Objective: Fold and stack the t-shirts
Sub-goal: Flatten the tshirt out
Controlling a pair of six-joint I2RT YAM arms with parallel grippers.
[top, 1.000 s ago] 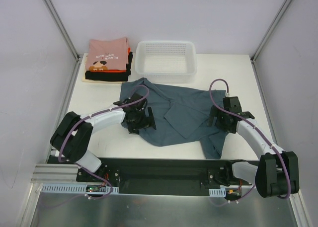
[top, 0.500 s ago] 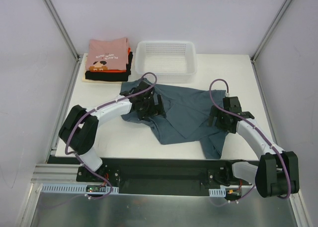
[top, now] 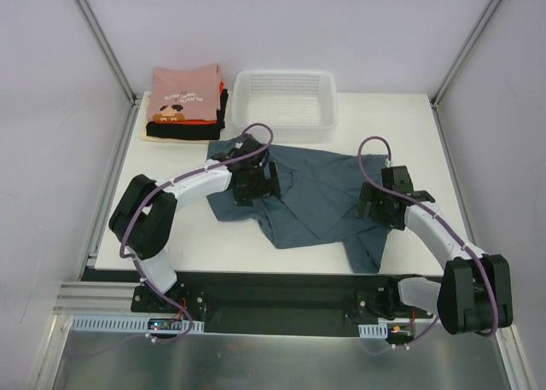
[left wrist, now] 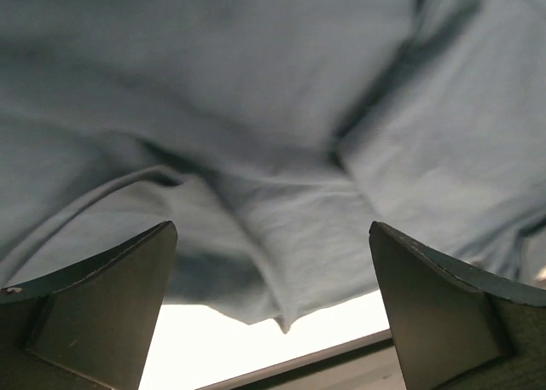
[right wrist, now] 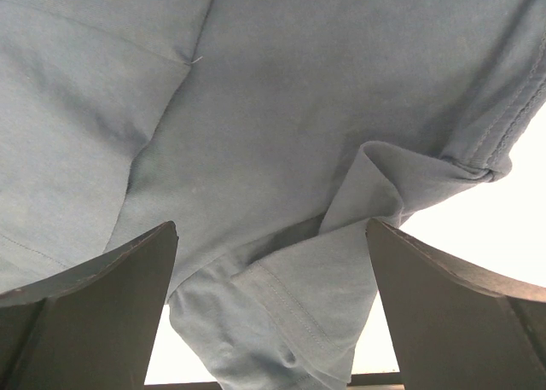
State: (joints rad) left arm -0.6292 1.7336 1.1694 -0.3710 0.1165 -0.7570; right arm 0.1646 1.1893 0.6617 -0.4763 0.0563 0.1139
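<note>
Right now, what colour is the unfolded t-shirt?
Unfolded t-shirt: slate blue-grey, clearest in the top external view.

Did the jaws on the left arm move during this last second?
Yes. The left arm's jaws went farther from the arm bases and rightward, closer to the white basket, above the blue-grey t-shirt.

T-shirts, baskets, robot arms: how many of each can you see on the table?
Loose blue-grey t-shirt: 1
Pile of folded t-shirts: 1
White basket: 1
Robot arms: 2, the left arm and the right arm
Total: 5
</note>
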